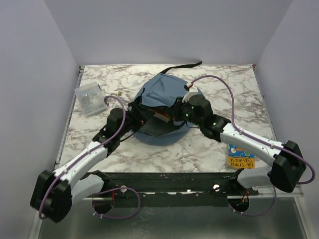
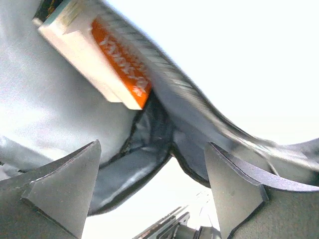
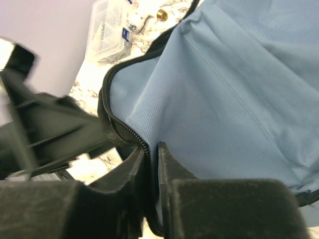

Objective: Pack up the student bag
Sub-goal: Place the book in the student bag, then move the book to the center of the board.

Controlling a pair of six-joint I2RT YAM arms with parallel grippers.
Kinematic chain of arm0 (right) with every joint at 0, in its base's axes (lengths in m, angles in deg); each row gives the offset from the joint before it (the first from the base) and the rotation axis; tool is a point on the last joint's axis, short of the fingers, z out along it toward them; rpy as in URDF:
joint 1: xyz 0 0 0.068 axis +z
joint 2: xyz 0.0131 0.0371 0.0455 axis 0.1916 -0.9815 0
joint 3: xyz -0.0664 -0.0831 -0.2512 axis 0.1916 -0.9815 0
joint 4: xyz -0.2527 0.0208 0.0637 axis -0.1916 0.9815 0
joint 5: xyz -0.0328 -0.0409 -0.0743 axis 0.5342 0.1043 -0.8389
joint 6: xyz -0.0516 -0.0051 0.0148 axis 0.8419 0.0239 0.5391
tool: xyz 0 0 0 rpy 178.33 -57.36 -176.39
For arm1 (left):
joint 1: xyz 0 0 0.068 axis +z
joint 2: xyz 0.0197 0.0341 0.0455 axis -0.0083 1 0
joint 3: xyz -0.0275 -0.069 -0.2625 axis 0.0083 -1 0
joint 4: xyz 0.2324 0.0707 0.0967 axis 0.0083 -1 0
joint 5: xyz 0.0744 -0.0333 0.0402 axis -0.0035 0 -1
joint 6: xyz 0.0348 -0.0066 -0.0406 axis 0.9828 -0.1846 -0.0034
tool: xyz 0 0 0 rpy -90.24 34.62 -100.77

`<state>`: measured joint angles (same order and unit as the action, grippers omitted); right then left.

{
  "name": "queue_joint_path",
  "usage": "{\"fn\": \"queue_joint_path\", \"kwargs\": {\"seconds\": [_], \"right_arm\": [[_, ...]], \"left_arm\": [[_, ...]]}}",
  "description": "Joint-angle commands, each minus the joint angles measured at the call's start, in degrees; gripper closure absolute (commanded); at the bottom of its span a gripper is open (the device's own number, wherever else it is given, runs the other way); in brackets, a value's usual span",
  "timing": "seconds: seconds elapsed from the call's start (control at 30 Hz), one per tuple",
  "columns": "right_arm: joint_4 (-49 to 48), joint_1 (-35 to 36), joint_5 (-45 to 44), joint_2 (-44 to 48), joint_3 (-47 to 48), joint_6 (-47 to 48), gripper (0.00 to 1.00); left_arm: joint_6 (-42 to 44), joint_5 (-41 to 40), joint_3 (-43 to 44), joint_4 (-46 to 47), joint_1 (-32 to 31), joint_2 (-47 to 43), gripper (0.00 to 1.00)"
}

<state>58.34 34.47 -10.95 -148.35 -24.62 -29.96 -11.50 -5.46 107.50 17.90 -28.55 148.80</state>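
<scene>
Bag (image 1: 162, 89): lies flat on the marble table (image 1: 224, 84), rounded top away from the arm bases, one black strap (image 1: 184, 66) trailing behind it.

Top view. The left gripper (image 1: 137, 112) is at the bag's left edge and the right gripper (image 1: 182, 107) is on its near right part. Both are at the dark opening on the side facing the bases. A clear case (image 1: 89, 99) stands left of the bag, apart from it. A small brass piece (image 1: 120, 93) lies between the case and the bag. A yellow and blue book (image 1: 241, 157) lies near right of the bag, well apart, beside the right forearm.

Left wrist view. The left gripper (image 2: 152, 194) is released: its fingers (image 2: 60, 194) stand wide apart with nothing between them. Beyond them the bag (image 2: 60, 99) gapes, showing grey lining. Books, one with an orange cover (image 2: 114, 69), sit inside the bag, tilted. The view is motion-blurred.

Right wrist view. The right gripper (image 3: 152, 149) is clenched on the bag (image 3: 224, 89): its fingers (image 3: 172, 167) stand almost together, and the black zip edge runs down into the narrow gap. The blue fabric rises from the pinch. The case (image 3: 107, 32) and brass piece (image 3: 162, 15) show beyond the bag's edge.
</scene>
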Motion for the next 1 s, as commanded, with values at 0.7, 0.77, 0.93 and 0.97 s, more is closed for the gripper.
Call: {"fn": "queue_joint_path", "kwargs": {"seconds": [0.7, 0.77, 0.93, 0.97], "right_arm": [[10.8, -19.6, -11.3, 9.7, -5.4, 7.4, 0.09], [12.3, -26.5, -12.1, 9.6, -6.7, 1.9, 0.09], [15.6, -51.1, -3.9, 12.3, -14.0, -11.9, 0.09], [16.6, -54.4, -3.8, 13.5, -15.5, -13.9, 0.09]], "left_arm": [[52.1, -14.1, 15.7, -31.3, 2.4, -43.1, 0.02], [54.4, -9.8, 16.8, -32.0, 2.4, -41.9, 0.02], [57.6, -8.4, 14.9, -31.3, 0.4, -42.9, 0.02], [57.8, -9.0, 14.4, -31.3, 0.0, -43.8, 0.02]]}}
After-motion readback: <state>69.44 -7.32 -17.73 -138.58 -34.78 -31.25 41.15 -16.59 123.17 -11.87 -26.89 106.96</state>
